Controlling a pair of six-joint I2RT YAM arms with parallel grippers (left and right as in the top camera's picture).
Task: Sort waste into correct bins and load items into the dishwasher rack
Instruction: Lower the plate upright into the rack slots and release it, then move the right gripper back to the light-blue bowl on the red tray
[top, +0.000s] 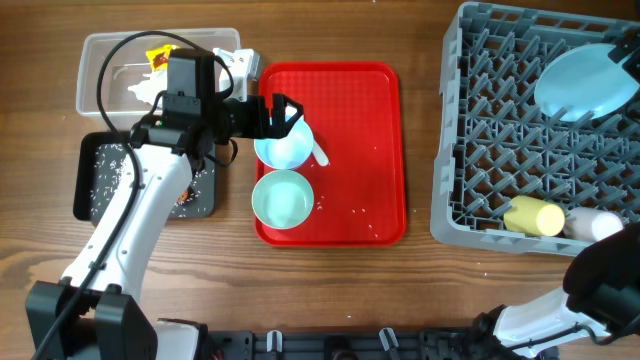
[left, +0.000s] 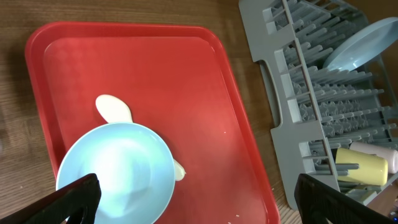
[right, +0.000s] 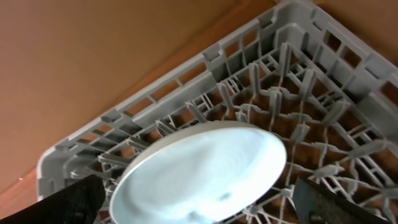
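Observation:
My left gripper (top: 284, 108) (left: 205, 208) is open and hovers over the red tray, with one light blue bowl (top: 283, 149) (left: 118, 171) by its left finger. A white spoon (left: 114, 109) lies under that bowl. The second light blue bowl (top: 282, 200) sits just in front of it. My right gripper (right: 205, 202) (top: 625, 48) is open, facing the light blue plate (top: 583, 80) (right: 199, 171), which leans on the pegs of the grey dishwasher rack (top: 470, 150) (right: 186, 81). The yellow cup (top: 533, 215) (left: 360, 167) and the pink cup (top: 592, 225) lie in the rack's front row.
The clear bin (top: 100, 70) at the back left holds wrappers and tissue. The black bin (top: 90, 180) in front of it holds rice grains and a small brown lump. The red tray (top: 360, 140) carries a few loose grains. My right arm (top: 605, 285) crosses the front right.

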